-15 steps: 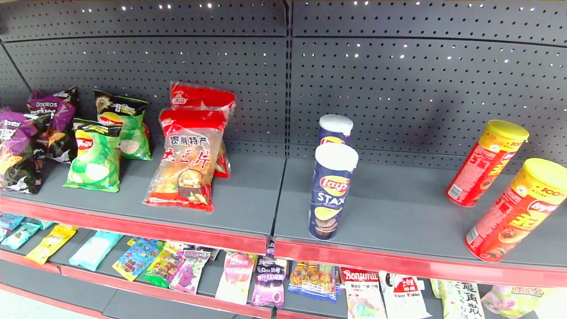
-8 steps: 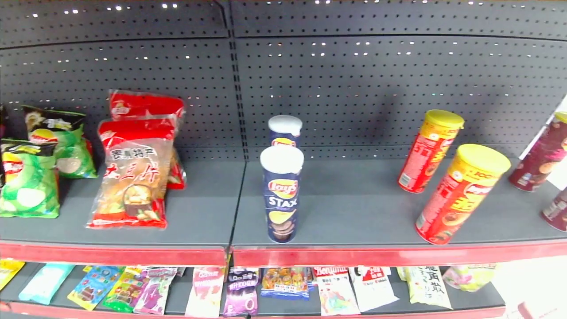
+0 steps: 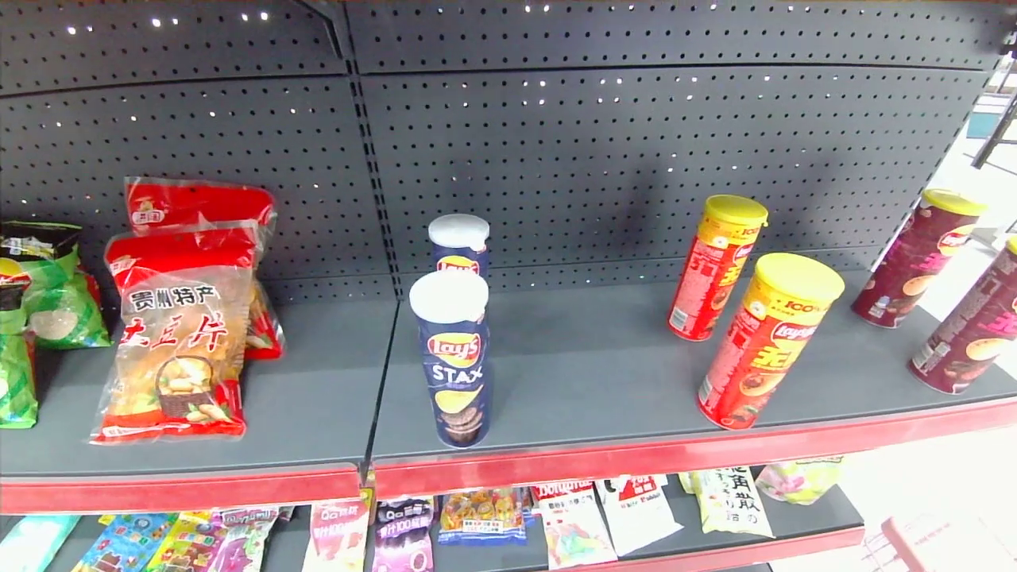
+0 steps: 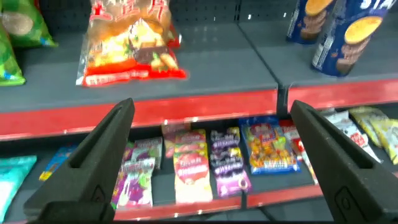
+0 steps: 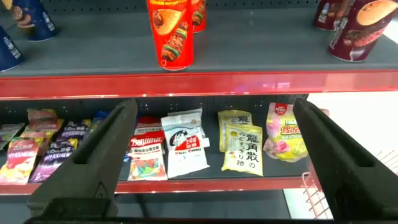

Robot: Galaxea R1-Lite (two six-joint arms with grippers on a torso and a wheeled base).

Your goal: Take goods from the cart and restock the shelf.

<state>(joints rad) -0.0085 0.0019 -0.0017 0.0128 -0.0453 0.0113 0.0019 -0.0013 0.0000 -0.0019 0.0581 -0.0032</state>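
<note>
Over the last second your head view swung to the right. The whole picture slid left, so the goods themselves had not moved. The green bags (image 3: 48, 306) slipped to the far left edge, and two dark red cans (image 3: 914, 258) came into sight at the right end of the shelf (image 3: 636, 457), beyond the two yellow-lidded red cans (image 3: 767, 342). The two blue cans (image 3: 453, 357) stood one behind the other near the middle, with the red bags (image 3: 179, 342) to their left. Your left tool (image 4: 211, 109) and right tool (image 5: 214, 106) both had their fingers spread wide with nothing between them, low in front of the shelf, facing the packets on the lower shelf (image 3: 814, 518). So no stock was in hand yet. A red wire frame (image 3: 896, 548) showed at the near right corner. I judged it might be the cart, and that the swing was taking you toward it for a pick. Bare shelf lay between the blue cans and the red ones.
</note>
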